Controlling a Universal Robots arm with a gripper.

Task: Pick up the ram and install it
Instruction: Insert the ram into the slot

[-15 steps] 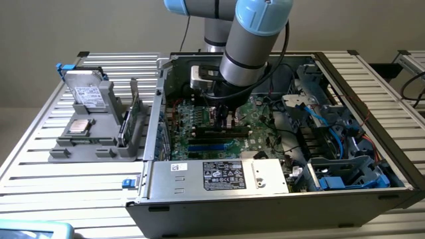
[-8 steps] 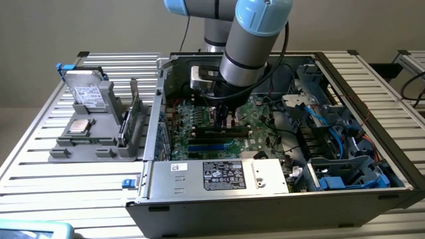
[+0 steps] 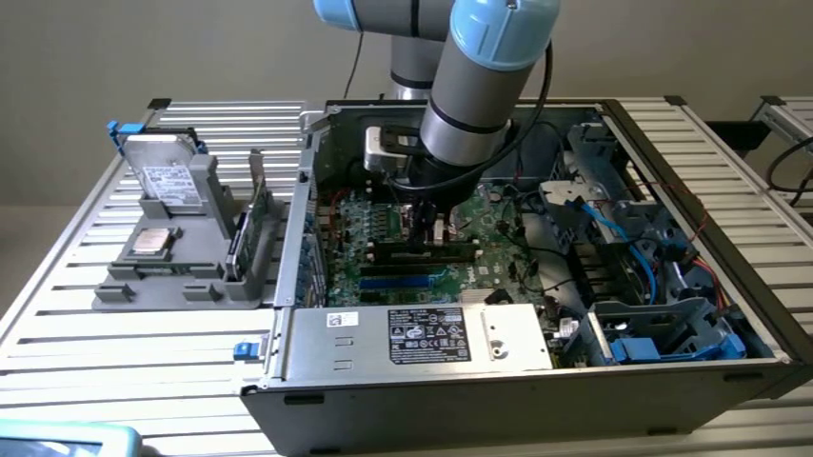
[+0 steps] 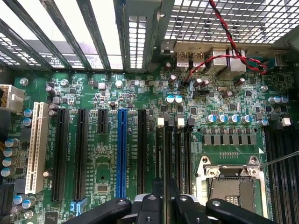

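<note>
My gripper [image 3: 428,227] is low inside the open computer case [image 3: 711,314], over the memory slots [image 4: 184,154] of the green motherboard [image 4: 107,154]. The ram [image 3: 422,253] shows as a dark narrow stick standing along a slot right under the fingers. In the wrist view it is edge-on, a dark strip [image 4: 168,154] running from between the slot latches down into my gripper [image 4: 166,198]. The black fingers [image 4: 154,205] stand close together on that strip. How deep the stick sits in the slot is hidden.
Black and blue expansion slots [image 4: 122,149] lie beside the memory slots, the open processor socket [image 4: 231,182] on the other side. Red-black wires [image 4: 233,42], blue cables [image 3: 610,224] and the power supply [image 3: 420,335] crowd the case. A grey parts rack [image 3: 178,238] stands at the exterior view's left.
</note>
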